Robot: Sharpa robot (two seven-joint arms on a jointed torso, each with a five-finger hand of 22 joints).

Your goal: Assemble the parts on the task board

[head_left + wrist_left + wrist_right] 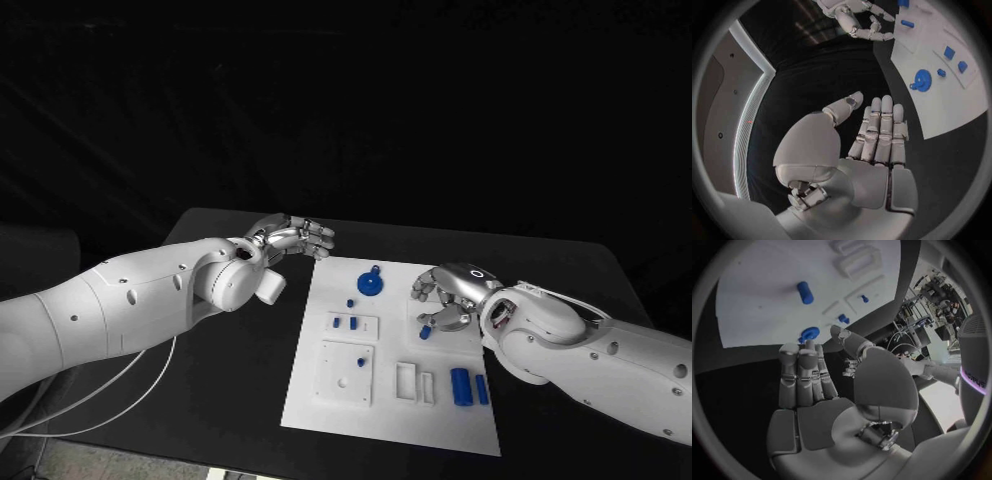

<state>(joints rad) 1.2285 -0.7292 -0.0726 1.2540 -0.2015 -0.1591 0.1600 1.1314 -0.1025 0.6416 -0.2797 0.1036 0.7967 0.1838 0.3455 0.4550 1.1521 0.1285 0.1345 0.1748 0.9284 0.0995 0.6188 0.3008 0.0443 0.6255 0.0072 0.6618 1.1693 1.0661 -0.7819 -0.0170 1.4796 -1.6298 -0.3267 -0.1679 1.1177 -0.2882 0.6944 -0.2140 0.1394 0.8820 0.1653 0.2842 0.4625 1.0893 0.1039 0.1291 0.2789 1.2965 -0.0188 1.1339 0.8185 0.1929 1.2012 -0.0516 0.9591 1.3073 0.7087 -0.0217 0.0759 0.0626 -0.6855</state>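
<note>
Assembly looks barely begun: small blue plastic parts lie loose on the flat white rectangular task board (325,395) in the middle of the black table (577,270). A round blue gear with a short stem (371,285) sits near the board's far end, at about twelve o'clock from its centre. A blue cylindrical peg (462,386) lies at about four o'clock, its long axis running along the board's length.

Left hand (293,238) hovers off the board's far left corner, fingers slightly curled and close together, holding nothing. Right hand (450,297) hangs over the board's right edge, fingers loosely spread and empty in the wrist view.

The peg lies towards six o'clock from the right hand, which is clearly the nearer one; the gear lies near it at about ten o'clock.
</note>
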